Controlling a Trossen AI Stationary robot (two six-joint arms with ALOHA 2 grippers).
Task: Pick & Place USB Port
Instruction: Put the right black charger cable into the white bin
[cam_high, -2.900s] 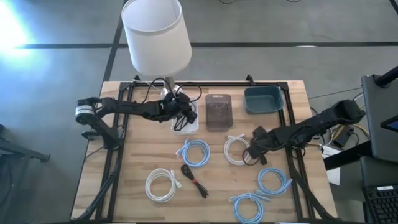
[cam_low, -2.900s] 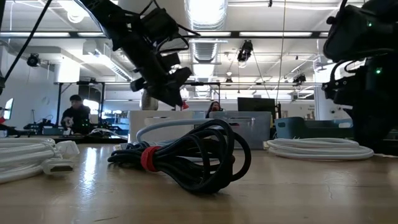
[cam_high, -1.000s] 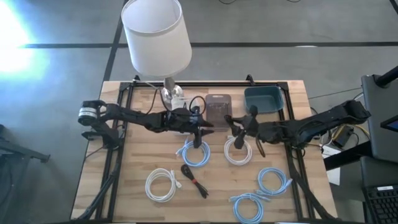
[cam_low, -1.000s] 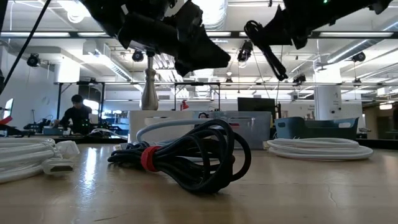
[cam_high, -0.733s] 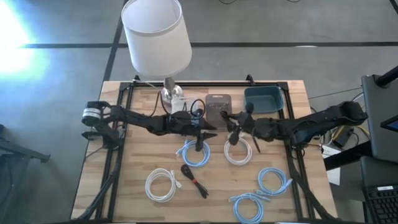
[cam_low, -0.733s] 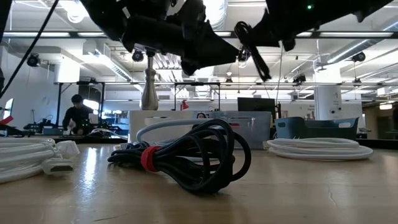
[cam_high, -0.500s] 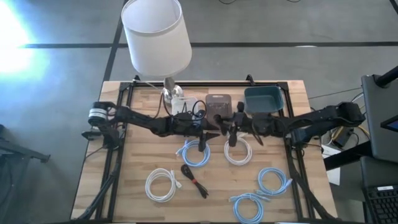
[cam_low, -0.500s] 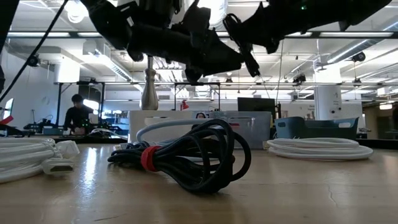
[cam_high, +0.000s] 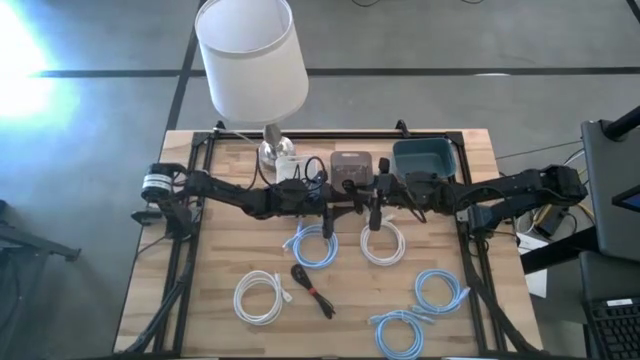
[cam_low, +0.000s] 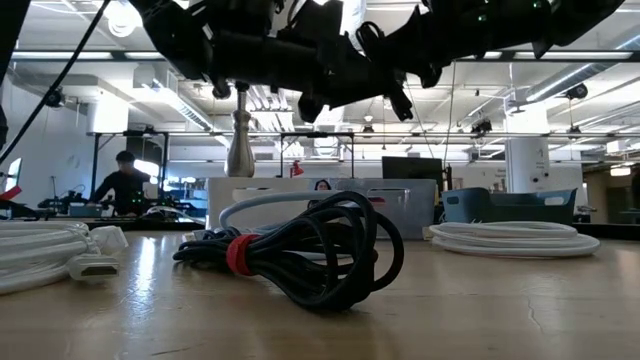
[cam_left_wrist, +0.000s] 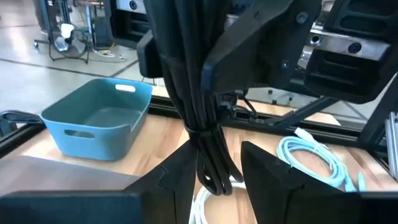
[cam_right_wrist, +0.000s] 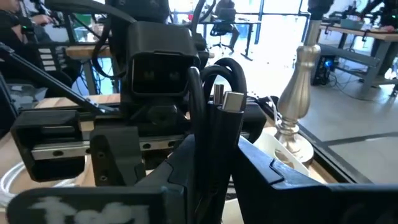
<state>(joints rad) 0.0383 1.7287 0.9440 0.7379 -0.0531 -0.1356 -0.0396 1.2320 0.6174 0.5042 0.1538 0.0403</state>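
Observation:
My two grippers meet tip to tip above the table's middle. My right gripper (cam_high: 372, 203) is shut on a black cable bundle (cam_right_wrist: 214, 106) with a silver USB plug (cam_right_wrist: 233, 99) at its top. My left gripper (cam_high: 335, 205) stands open and level, facing it. In the left wrist view the bundle's lower loop (cam_left_wrist: 208, 177) hangs between my left fingers (cam_left_wrist: 180, 180), and I see no touch. A white box (cam_low: 225, 205) stands by the lamp's foot. No USB port shows plainly. My right gripper pinches the black bundle between its two fingers (cam_right_wrist: 261, 162), around its middle (cam_right_wrist: 217, 143). The fingers come level from the table's right and lie across the bundle. The bundle stands upright and clear of the table, plug and top loop above the fingers, the rest hanging below.
A lamp (cam_high: 250, 55) stands at the far left, and a dark clear box (cam_high: 350, 165) and a blue bin (cam_high: 425, 160) at the far edge. White and blue cable coils (cam_high: 380, 245) and a black cable with a red tie (cam_high: 312, 290) lie nearer. A person (cam_low: 122, 185) sits far behind.
My right gripper has gone toward the table's left with the black bundle and has swung round to face the left gripper. The bundle still hangs clear of the table. My left gripper has tipped up to level and gone toward the table's middle.

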